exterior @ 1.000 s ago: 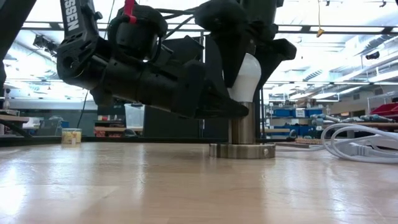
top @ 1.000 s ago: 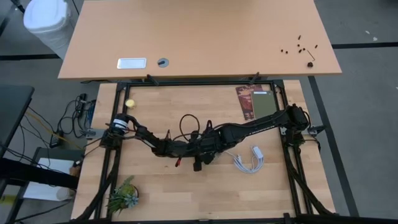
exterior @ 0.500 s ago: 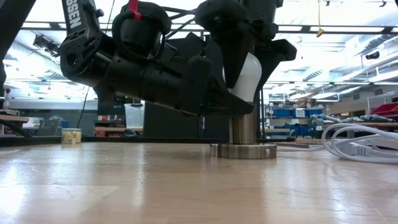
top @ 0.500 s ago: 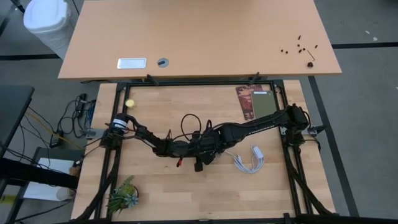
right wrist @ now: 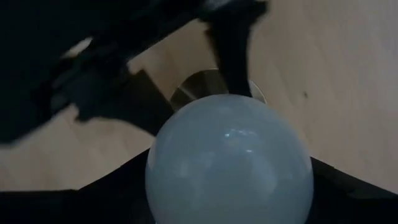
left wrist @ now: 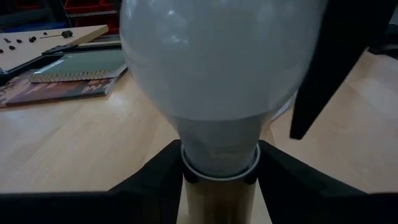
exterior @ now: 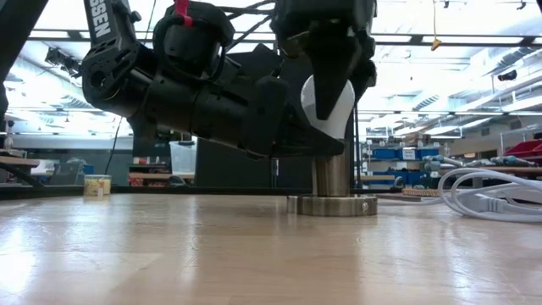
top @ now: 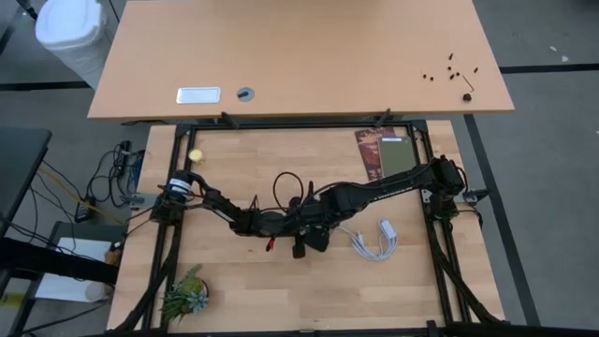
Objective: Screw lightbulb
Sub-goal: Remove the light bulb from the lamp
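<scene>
- Standing upright near the middle of the wooden table (top: 234, 281), the lightbulb (exterior: 332, 108) is sitting with its base in a metal socket post (exterior: 331, 176) that is rising from a round flat metal disc (exterior: 331, 205).
- Reaching in from the left side, the left gripper (left wrist: 219, 163) is sitting low at the joint between bulb and post; its two dark fingers (left wrist: 155, 177) are pressing against either side of the metal post's top, part-way apart and gripping it there.
- Coming down from above, the right gripper (exterior: 330, 95) is straddling the round white top of the lightbulb (right wrist: 229, 163), its fingers (right wrist: 112, 193) lying along the glass on both sides, spread about as wide as the globe and clasping it.
- Meeting over the bulb in the overhead view, both dark arms are crossing at the table's centre, so the bulb itself is hidden there.
- Lying just to the right of the socket, a white plug with its coiled cord (top: 377, 241) is resting on the table, apart from the disc.
- Lying at the far right of the table, a flat booklet (top: 385, 153) is showing beside the right arm.
- Sitting at the near left corner, a small green plant (top: 184, 293) is well apart from the work.
- Resting near the far left edge, a small yellow round object (top: 196, 155) is visible.
</scene>
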Controlling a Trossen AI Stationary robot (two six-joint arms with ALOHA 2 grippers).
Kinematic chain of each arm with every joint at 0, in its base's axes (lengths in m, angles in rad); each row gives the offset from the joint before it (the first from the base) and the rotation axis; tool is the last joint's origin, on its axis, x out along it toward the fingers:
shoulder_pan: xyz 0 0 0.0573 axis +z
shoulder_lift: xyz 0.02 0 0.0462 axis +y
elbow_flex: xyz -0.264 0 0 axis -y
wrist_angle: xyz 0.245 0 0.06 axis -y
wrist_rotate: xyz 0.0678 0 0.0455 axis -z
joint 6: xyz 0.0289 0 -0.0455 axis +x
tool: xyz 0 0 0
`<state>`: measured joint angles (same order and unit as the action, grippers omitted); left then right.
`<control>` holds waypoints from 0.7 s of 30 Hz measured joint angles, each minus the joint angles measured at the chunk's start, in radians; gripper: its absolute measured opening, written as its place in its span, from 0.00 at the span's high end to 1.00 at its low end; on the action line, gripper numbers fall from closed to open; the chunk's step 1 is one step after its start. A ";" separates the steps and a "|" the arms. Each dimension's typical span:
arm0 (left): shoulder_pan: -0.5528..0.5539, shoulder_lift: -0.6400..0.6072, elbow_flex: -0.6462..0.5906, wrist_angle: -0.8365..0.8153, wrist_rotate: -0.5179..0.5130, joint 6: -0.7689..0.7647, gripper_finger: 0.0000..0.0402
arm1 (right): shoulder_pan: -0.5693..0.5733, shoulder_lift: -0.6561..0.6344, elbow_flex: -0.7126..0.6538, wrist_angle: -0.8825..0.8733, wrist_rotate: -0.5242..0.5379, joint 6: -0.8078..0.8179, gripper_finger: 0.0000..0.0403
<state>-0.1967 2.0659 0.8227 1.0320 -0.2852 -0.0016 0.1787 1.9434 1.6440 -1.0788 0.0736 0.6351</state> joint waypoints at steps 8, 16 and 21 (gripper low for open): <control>0.000 0.000 0.000 -0.003 0.000 0.021 0.55 | 0.000 0.000 0.001 0.001 -0.022 -0.518 0.32; 0.000 0.000 0.000 -0.003 0.001 0.022 0.55 | -0.010 0.000 0.001 -0.008 -0.022 -1.064 0.31; 0.000 0.001 0.000 -0.003 0.005 0.019 0.55 | -0.013 0.000 0.002 -0.033 -0.008 -1.389 0.31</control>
<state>-0.1963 2.0670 0.8227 1.0294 -0.2798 0.0174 0.1661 1.9434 1.6463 -1.1118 0.0654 -0.7544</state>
